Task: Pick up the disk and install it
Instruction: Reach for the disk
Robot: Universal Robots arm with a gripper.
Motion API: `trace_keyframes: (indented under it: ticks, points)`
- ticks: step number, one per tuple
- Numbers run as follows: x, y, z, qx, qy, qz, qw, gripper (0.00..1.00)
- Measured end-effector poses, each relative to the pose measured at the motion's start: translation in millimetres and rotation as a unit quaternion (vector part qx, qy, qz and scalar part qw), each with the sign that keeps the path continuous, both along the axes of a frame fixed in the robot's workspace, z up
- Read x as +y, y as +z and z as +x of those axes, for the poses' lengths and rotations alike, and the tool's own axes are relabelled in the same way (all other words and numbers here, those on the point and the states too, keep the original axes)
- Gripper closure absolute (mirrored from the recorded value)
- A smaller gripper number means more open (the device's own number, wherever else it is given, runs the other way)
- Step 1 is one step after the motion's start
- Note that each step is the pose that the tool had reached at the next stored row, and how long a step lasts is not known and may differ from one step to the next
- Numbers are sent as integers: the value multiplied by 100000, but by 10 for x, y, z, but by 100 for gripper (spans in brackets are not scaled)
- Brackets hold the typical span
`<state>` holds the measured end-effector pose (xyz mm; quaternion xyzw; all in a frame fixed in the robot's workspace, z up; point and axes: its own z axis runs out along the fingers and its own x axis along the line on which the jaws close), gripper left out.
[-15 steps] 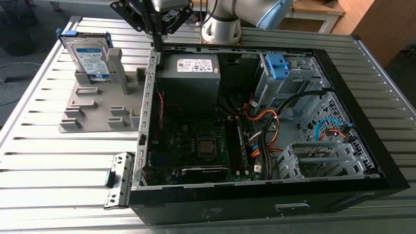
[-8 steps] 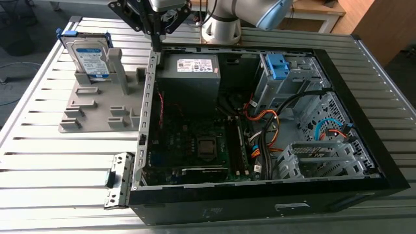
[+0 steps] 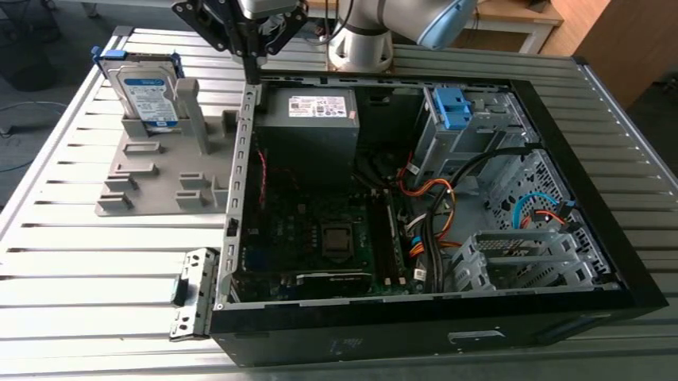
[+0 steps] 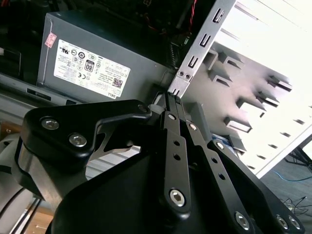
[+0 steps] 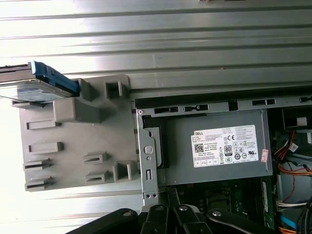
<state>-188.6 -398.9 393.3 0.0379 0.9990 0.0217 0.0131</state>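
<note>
We've got the gripper [image 3: 252, 76] clenched shut and empty by the case [image 3: 424, 337] wall; the disk [image 3: 146, 94] stands upright in the grey holder [image 3: 159, 171], exterior view's upper left.

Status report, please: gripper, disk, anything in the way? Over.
Gripper shut, empty, above computer case edge. Disk upright in grey holder, not yet picked up. Holder's post beside disk, on gripper's side.
</note>
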Motion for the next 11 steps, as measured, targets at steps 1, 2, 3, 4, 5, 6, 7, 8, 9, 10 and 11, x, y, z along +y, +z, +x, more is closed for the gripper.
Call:
trace_keyframes:
  ticks: [1, 2, 3, 4, 5, 6, 7, 8, 9, 10, 11]
  points:
    - [0, 0, -4, 2, -1, -3, 100000, 89]
    - [0, 0, -8, 0, -2, -2, 100000, 89]
    - [0, 0, -12, 1, -1, -1, 100000, 89]
    - [0, 0, -15, 2, 2, -4, 100000, 89]
    - [0, 0, -20, -2, -1, -1, 100000, 89]
    - [0, 0, -23, -1, 1, 0, 100000, 89]
    - [0, 0, -27, 0, 1, 0, 100000, 89]
    - [0, 0, -31, 4, 3, -1, 100000, 89]
    - [0, 0, -36, 0, -1, -4, 100000, 89]
    - [0, 0, -40, 3, 2, -4, 100000, 89]
    - [0, 0, -44, 1, -1, -2, 100000, 89]
